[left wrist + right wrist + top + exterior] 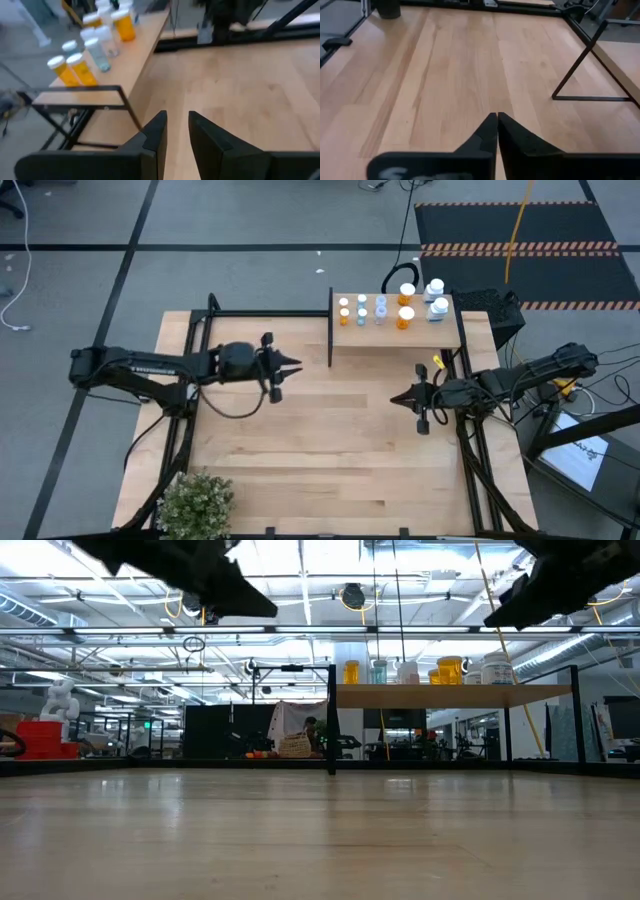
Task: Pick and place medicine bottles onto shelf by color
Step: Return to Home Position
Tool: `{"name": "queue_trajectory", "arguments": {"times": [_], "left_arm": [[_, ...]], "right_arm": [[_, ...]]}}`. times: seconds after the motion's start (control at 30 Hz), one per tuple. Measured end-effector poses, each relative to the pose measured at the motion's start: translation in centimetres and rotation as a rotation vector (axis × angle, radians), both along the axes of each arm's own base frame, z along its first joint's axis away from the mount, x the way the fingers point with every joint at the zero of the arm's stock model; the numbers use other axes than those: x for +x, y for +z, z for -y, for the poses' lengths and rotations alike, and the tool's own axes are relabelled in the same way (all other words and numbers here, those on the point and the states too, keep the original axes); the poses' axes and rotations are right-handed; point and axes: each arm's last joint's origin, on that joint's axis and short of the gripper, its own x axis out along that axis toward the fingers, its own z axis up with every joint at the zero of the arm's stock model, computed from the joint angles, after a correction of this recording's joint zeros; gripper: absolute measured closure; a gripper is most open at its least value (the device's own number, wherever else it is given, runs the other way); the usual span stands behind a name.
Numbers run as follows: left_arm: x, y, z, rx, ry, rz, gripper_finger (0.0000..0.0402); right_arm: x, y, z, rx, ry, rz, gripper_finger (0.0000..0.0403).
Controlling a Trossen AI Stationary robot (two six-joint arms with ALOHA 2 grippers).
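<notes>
The shelf (395, 325) stands raised at the table's far right, its black upright edge (331, 325) toward the left. Several medicine bottles stand upright on it on their bases: orange ones (405, 317) (123, 25) and pale blue ones (380, 307) (100, 52), all white-capped. My left gripper (295, 366) (177, 120) hangs above the table left of the shelf, pointing toward it, with a narrow gap between its fingers and nothing in it. My right gripper (397, 398) (497, 116) hangs near the shelf's near side, pointing toward the table's left, shut and holding nothing.
A potted plant (195, 500) stands at the near left corner. Black frame rails (270, 313) run along the table's far and side edges. The bare wood tabletop (340, 440) stretches between the two arms. Cables and a dark mat lie on the floor beyond.
</notes>
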Motion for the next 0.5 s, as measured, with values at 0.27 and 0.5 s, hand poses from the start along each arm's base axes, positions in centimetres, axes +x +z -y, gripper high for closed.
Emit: {"name": "queue_trajectory", "arguments": {"times": [0.27, 0.5], "left_arm": [[-3.0, -3.6, 1.1, -0.054, -0.009, 0.081, 0.0321], [-3.4, -4.9, 1.1, -0.030, -0.017, 0.035, 0.0321]], "right_arm": [[-0.7, -2.7, 0.2, -0.022, 0.022, 0.064, 0.0400], [-1.3, -5.2, 0.4, -0.050, 0.044, 0.097, 0.0402]]}}
